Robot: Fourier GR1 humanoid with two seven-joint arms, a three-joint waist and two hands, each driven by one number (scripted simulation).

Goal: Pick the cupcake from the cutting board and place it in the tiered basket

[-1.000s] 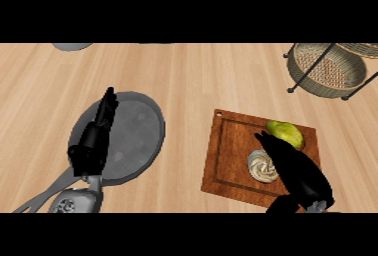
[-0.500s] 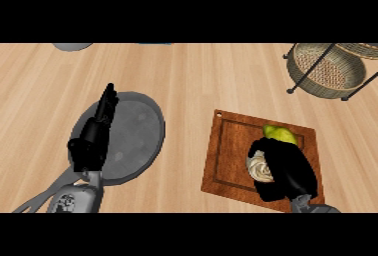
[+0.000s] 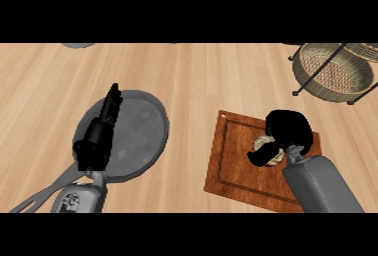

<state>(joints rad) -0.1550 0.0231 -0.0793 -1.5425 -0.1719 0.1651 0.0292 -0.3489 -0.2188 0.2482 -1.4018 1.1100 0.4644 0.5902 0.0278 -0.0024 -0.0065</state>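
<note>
The right hand (image 3: 286, 129) has its fingers curled round the cupcake (image 3: 263, 143) on the cutting board (image 3: 235, 167), apparently to lift it toward the tiered basket (image 3: 332, 75), while the left hand (image 3: 100, 137) rests straight-fingered over the pan (image 3: 142, 132).

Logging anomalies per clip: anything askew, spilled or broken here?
Nothing spilled or broken. The cutting board lies slightly rotated on the counter; the right hand curls round the cupcake there. The left hand lies open over the grey pan.

Pale wood-grain counter (image 3: 192, 75); reddish-brown cutting board (image 3: 236, 172); dark grey pan (image 3: 144, 130); tan woven tiered basket (image 3: 332, 75), black frame; black right hand (image 3: 288, 127); cupcake (image 3: 266, 143) apparently cream.
</note>
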